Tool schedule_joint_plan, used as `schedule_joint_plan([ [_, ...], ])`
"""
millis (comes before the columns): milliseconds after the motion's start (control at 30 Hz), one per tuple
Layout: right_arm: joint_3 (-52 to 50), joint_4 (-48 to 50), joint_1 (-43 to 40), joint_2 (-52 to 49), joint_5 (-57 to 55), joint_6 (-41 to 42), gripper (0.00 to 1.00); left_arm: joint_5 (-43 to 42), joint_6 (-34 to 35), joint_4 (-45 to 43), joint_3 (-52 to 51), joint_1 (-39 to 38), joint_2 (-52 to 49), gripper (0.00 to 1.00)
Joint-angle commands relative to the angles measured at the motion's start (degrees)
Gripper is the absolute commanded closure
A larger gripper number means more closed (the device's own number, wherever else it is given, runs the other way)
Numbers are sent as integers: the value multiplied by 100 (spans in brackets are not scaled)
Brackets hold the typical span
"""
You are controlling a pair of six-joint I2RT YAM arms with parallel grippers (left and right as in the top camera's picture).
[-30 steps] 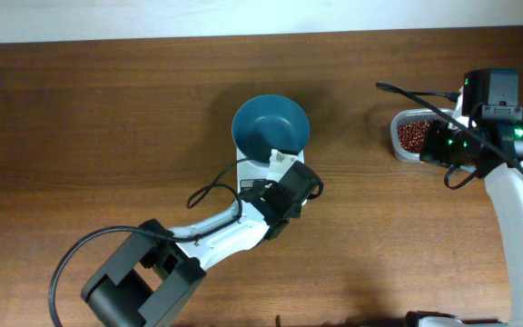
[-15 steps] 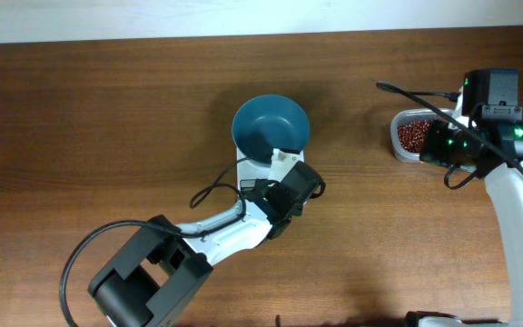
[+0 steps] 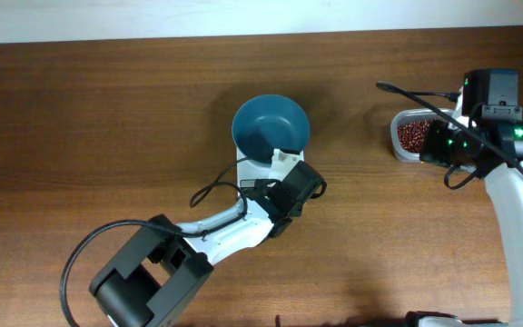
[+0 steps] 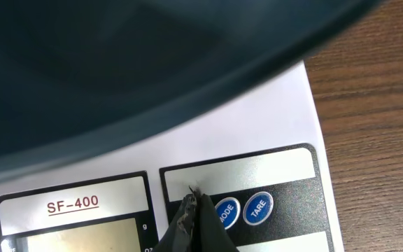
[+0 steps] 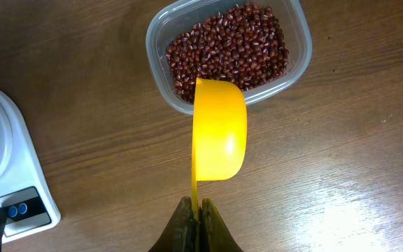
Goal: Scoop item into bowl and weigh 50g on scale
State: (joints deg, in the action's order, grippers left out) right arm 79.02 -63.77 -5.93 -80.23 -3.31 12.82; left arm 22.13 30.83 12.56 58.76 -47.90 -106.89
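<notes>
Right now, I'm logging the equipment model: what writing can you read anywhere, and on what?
"SF-400": on the scale, front panel.
"MODE": on a round blue button.
"TARE": on the second blue button beside it.
Small marks beside the display: cut off, unreadable.
The yellow scoop: no writing seen.

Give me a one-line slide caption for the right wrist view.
Right hand grips a yellow scoop by the rim of a clear tub of red beans.
</notes>
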Motion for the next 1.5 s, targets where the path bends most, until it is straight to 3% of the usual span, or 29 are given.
schedule_joint_plan([
  [0,133,20,-20,-2,31,-59,96,-321,-50,155,-63,4,-190,100],
  [533,133,-195,-20,-2,31,-59,96,-116,149,382,-66,103,-190,100],
  [967,136,-350,-20,-2,28,-59,96,-481,166,367,-52,-17,-474,100],
  [1133,136,-354,-20,2,28,-59,96,-474,162,756,-52,-48,463,100],
  [1467,136,-481,-20,13,9,-61,96,-129,164,2463,-52,-42,2802,100],
])
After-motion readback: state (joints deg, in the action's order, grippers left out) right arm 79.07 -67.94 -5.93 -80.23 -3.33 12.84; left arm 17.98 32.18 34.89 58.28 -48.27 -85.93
